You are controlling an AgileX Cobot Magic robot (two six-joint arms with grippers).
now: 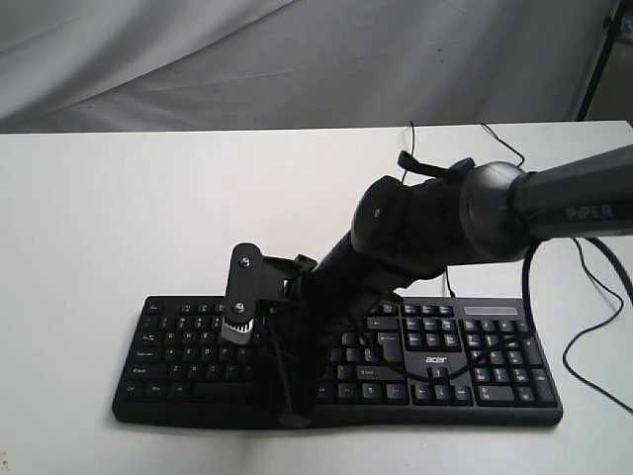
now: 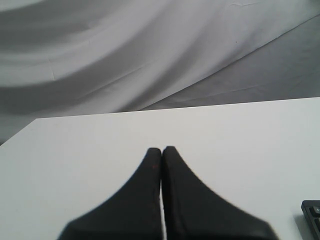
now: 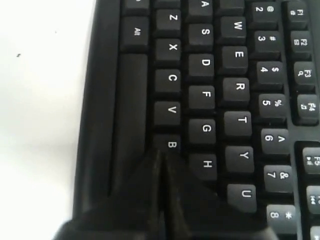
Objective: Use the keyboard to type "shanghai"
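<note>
The black keyboard (image 1: pixel 435 361) with its white acer logo lies along the front of the white table (image 1: pixel 148 218). My right gripper (image 1: pixel 293 414) reaches across it from the right and points down at the left-middle keys, jaws shut on nothing. In the right wrist view the right gripper (image 3: pixel 162 153) has its closed tips at the edge of the B key (image 3: pixel 171 144), beside the H key (image 3: pixel 207 164) and the space bar (image 3: pixel 129 120). My left gripper (image 2: pixel 161 149) is shut and empty over bare table, with a keyboard corner (image 2: pixel 311 216) at the frame edge.
Thin black cables (image 1: pixel 593 287) trail over the table at the right, behind and beside the keyboard. A dark stand leg (image 1: pixel 596 61) rises at the back right. Grey cloth (image 1: pixel 247 59) hangs behind the table. The left arm does not show in the exterior view.
</note>
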